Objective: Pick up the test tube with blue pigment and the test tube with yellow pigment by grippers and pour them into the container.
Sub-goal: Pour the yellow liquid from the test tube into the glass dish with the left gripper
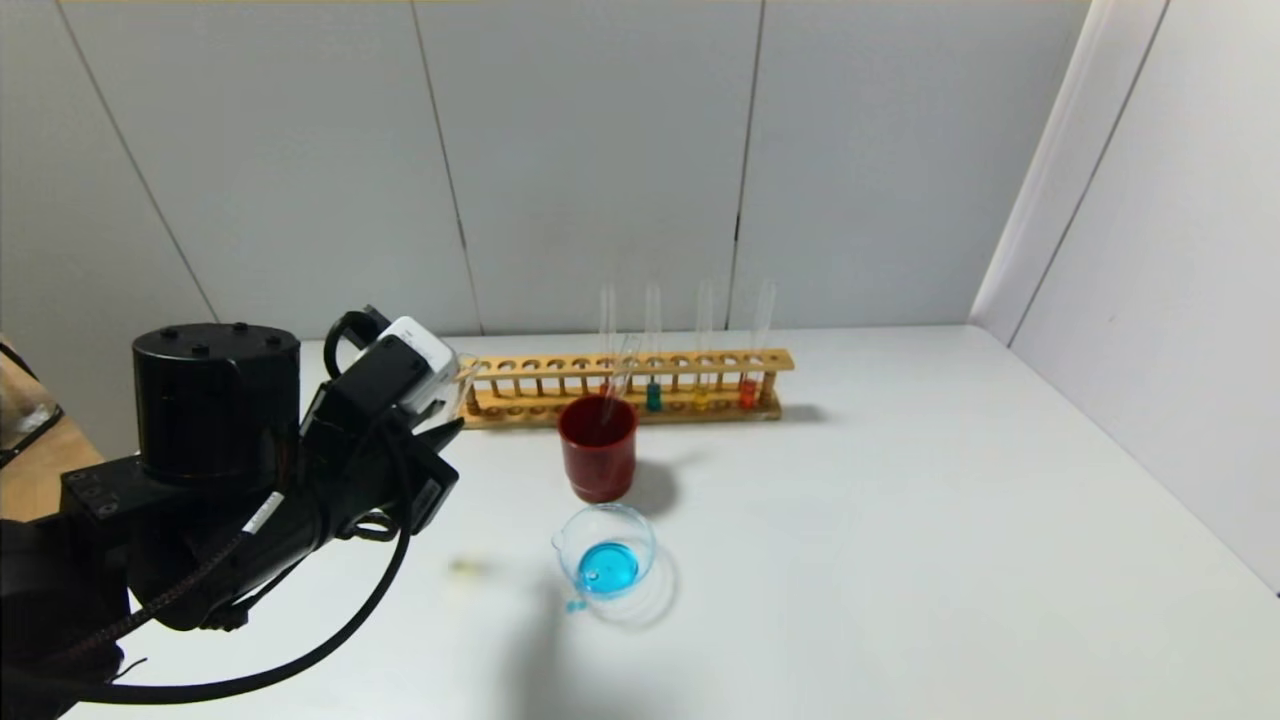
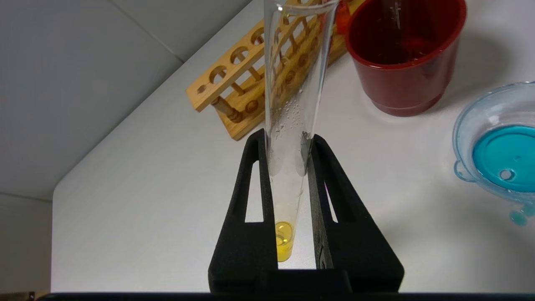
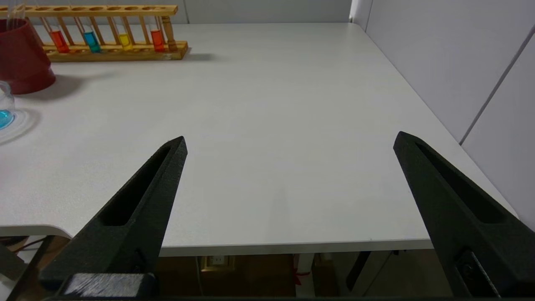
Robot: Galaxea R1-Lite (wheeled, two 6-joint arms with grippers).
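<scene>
My left gripper (image 2: 286, 140) is shut on the test tube with yellow pigment (image 2: 292, 83), held above the table left of the container; a little yellow liquid (image 2: 284, 244) sits at its round end. In the head view this gripper (image 1: 445, 405) is left of the red cup. The container (image 1: 605, 560), a low clear beaker, holds blue liquid and also shows in the left wrist view (image 2: 497, 154). A test tube with blue pigment (image 1: 653, 395) stands in the wooden rack (image 1: 630, 385). My right gripper (image 3: 290, 140) is open and empty over the table's front right edge.
A dark-red cup (image 1: 598, 447) stands between rack and beaker with an empty clear tube (image 1: 620, 375) leaning in it. The rack also holds a yellow tube (image 1: 700, 398) and orange-red tubes (image 1: 747, 393). Blue drops (image 1: 575, 605) lie beside the beaker. Walls close the back and right.
</scene>
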